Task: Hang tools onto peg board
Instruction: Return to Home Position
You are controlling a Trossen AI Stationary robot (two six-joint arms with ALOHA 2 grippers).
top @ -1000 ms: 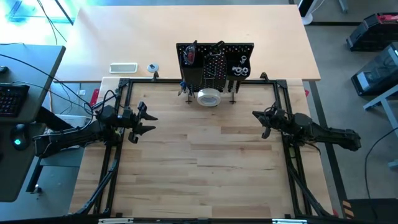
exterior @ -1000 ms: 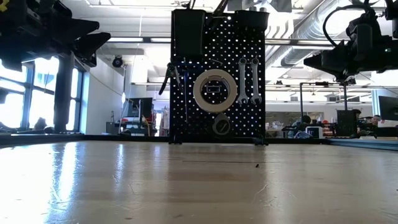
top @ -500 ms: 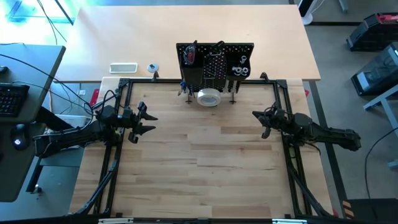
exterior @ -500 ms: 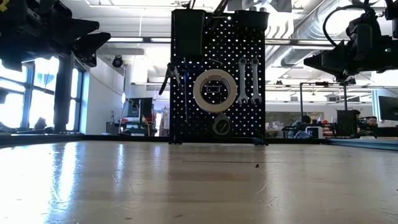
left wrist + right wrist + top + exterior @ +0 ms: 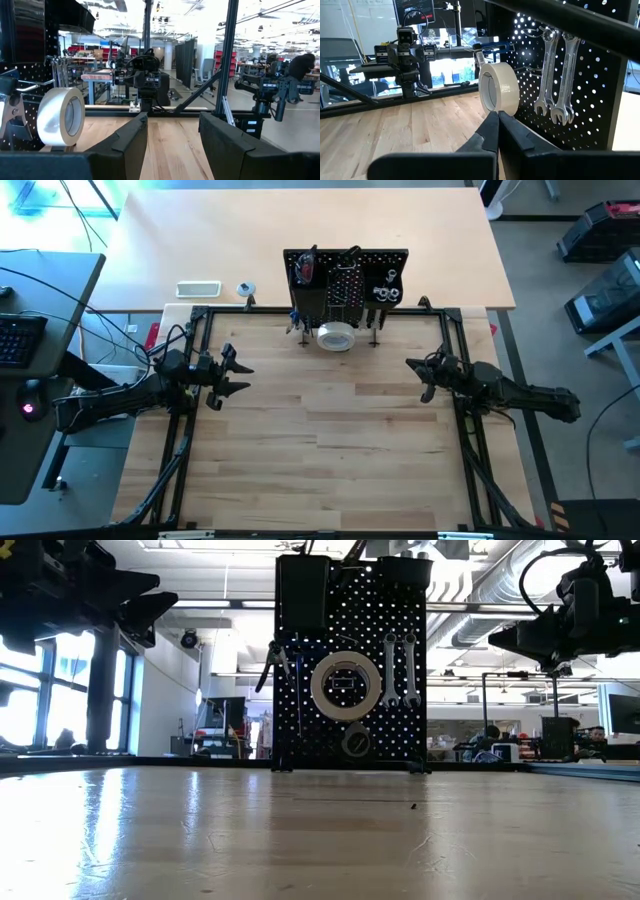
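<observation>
High view, table (image 5: 330, 450): pale butcher-block wood laid in narrow strips, bordered by a black tubular frame (image 5: 265, 310).
High view, peg board (image 5: 346, 262): black perforated metal panel, upright at the middle of the table's far edge.
High view, tape roll (image 5: 336, 337): white ring standing out from the board's front face.
High view, left gripper (image 5: 244, 378): dark, raised over the table's left side, well apart from the board; its fingers spread like a fork.
High view, right gripper (image 5: 414, 366): dark, raised over the right side, also well apart from the board, ending in one narrow tip.
Low view, peg board (image 5: 400, 735): rows of small round holes with light shining through, standing on thin legs.
Low view, bins: a boxy black left bin (image 5: 303, 595) and a right bin (image 5: 405, 572) hang side by side along the top.
Low view, tape roll (image 5: 345, 685): broad flat ring on the panel's centre.
Low view, wrenches (image 5: 390, 670): two slim silver ones, hanging upright side by side just right of the roll.
Low view, round case (image 5: 355, 744): small dark disc below the roll; what it is cannot be told.
Left wrist view, left gripper (image 5: 172, 135): two matte black, blocky fingers set wide apart, nothing between them; the tape roll (image 5: 60, 116) hangs ahead, off to one side.
Right wrist view, right gripper (image 5: 497, 125): two tapered black fingers pressed together, pinching nothing.
Right wrist view, board contents: the smooth white tape roll (image 5: 500, 95) and the shiny steel wrenches (image 5: 545, 75), forked ends down, hang on the peg board (image 5: 600, 110) beyond.
</observation>
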